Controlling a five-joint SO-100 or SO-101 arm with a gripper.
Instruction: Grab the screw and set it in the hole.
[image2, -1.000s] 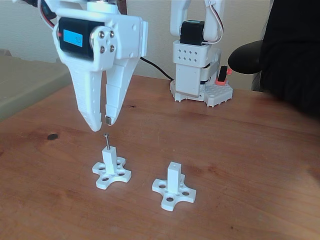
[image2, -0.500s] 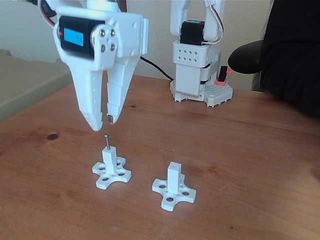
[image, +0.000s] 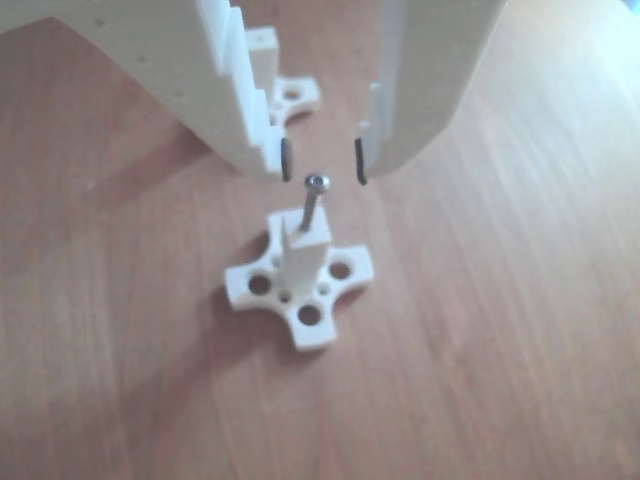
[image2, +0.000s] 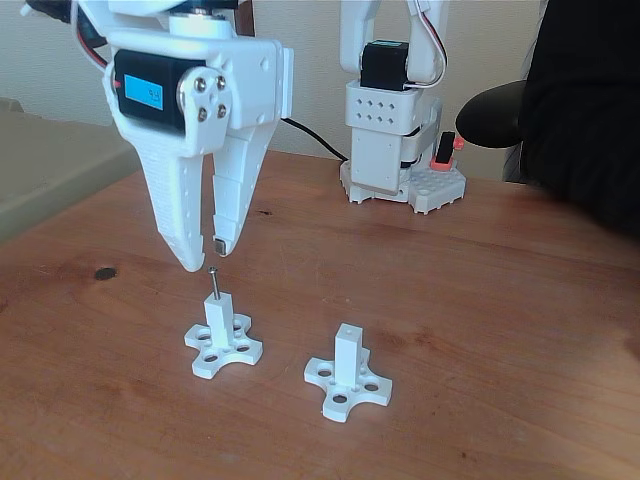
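A: What carries it all?

B: A reddish-brown wooden bench (image2: 480, 300), grain running across it. Over it hangs the white plastic gripper (image2: 203, 255), its inner edges stepped, dark pads at the tips.

A: And under the gripper?

B: Two white cross-shaped bases with round holes, each bearing a square post. The left post (image2: 217, 318) holds the screw (image2: 213, 282), thin grey metal with a small round head, standing upright in the hole (image: 304, 229).

A: Is the screw gripped?

B: No. The gripper's jaws stand apart, empty, their tips just above the screw's head and to either side.
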